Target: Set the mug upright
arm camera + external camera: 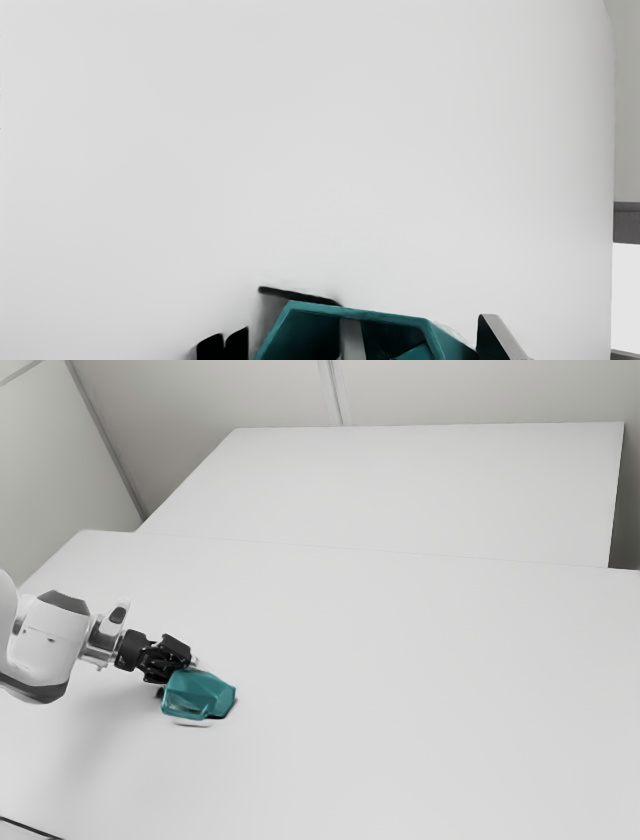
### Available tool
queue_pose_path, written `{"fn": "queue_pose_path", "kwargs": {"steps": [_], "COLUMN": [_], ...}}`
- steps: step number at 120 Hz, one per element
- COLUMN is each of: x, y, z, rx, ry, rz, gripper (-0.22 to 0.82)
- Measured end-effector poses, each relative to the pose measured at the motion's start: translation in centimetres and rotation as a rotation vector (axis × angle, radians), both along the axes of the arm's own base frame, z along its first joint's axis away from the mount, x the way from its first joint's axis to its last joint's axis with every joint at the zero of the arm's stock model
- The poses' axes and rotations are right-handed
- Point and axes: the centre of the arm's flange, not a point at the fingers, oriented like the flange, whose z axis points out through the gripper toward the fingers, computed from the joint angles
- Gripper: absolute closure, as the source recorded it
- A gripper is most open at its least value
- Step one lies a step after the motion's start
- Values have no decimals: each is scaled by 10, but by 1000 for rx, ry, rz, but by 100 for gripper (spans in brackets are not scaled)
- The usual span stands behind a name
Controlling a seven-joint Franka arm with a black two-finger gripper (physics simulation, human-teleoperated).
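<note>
The jaws stand wide apart, one finger (500, 340) on each side of the teal mug (218, 692); the mug is between them but not gripped, with a narrow gap visible on one side, while I cannot tell whether the other finger touches its wall. The mug lies on its side on the white worktop (430, 710), its angular mouth turned toward the hand. A pale grey strip (352, 337) shows inside the mouth, and I cannot tell what it is. Just outside the mug's rim is a thin dark streak (300, 295). In the exterior view, a loop-shaped handle (186, 714) shows at the mug's lower side. The black hand housing (130, 650) is near the mug, toward the exterior view's left, and the white arm (50, 645) reaches in behind it from that same side. Beyond the mug, past a faint seam, lies a further white surface (400, 485), with pale walls (240, 390) behind it. A dark line (30, 827) crosses the exterior view's lower left corner, well apart from the mug. The wrist view also takes in a dark grey band (626, 226) past the worktop's edge, well away from the mug.
</note>
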Motion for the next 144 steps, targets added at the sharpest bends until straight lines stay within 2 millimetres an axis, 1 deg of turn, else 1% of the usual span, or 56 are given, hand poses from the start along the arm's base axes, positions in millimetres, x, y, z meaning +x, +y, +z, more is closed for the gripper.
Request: {"fn": "queue_pose_path", "kwargs": {"steps": [20,28,37,50,64,76,84,89,100,110,118,124,131,139,144], "x": [-2,-1,2,10,13,21,26,31,48,65,77,81,84,87,90], "y": [0,0,-5,-17,-21,-31,-40,-45,-56,-64,-69,-72,-72,-67,-61], "z": [-1,1,9,18,27,41,50,59,81,103,116,121,121,121,124], "rx": [8,12,16,13,11,25,44,69,149,252,337,398,467,537,579], "ry": [-9,-18,-39,-68,-93,-124,-143,-158,-178,-181,-166,-143,-108,-65,-46], "rz": [-6,-9,-23,-50,-58,-83,-104,-126,-198,-282,-345,-386,-419,-439,-440], "gripper": [53,55,57,59,65,69,70,72,73,75,75,76,76,77,77]}}
